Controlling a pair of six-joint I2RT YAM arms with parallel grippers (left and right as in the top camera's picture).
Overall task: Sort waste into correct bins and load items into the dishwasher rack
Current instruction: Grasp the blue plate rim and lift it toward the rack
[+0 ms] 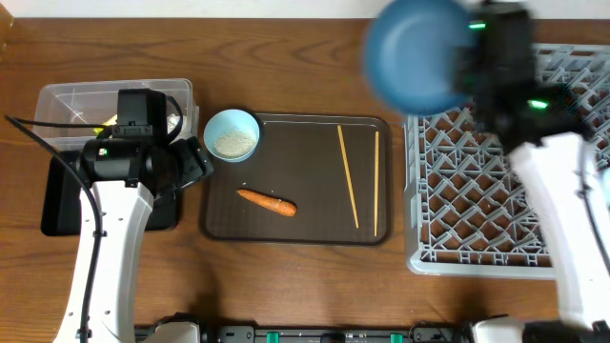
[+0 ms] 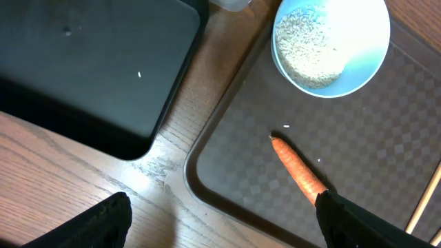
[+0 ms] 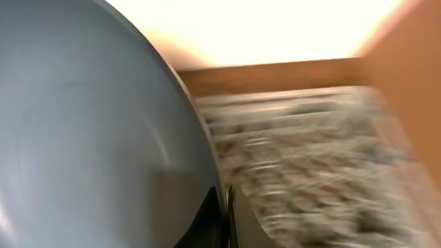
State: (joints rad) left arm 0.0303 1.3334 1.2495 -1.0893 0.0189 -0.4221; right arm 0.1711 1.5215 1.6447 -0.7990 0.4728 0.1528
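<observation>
My right gripper (image 1: 467, 71) is shut on the rim of the large round blue dish (image 1: 415, 52), held high beside the far left corner of the grey dishwasher rack (image 1: 496, 181). In the right wrist view the blue dish (image 3: 89, 124) fills the left side, its edge pinched at my right gripper (image 3: 226, 207), with the rack (image 3: 310, 158) blurred behind. My left gripper (image 2: 224, 220) is open, straddling the brown tray's left rim, high above the table and left of the orange carrot (image 2: 298, 169). The pale-blue bowl (image 2: 331, 45) holds white rice (image 2: 310, 45). Two chopsticks (image 1: 348, 176) lie on the tray.
The brown serving tray (image 1: 295, 233) lies mid-table with the carrot (image 1: 267, 202) on it and the bowl (image 1: 232, 134) at its far left corner. A clear tub (image 1: 76, 105) stands at far left, and the shallow black tray (image 1: 62, 205) sits in front of it.
</observation>
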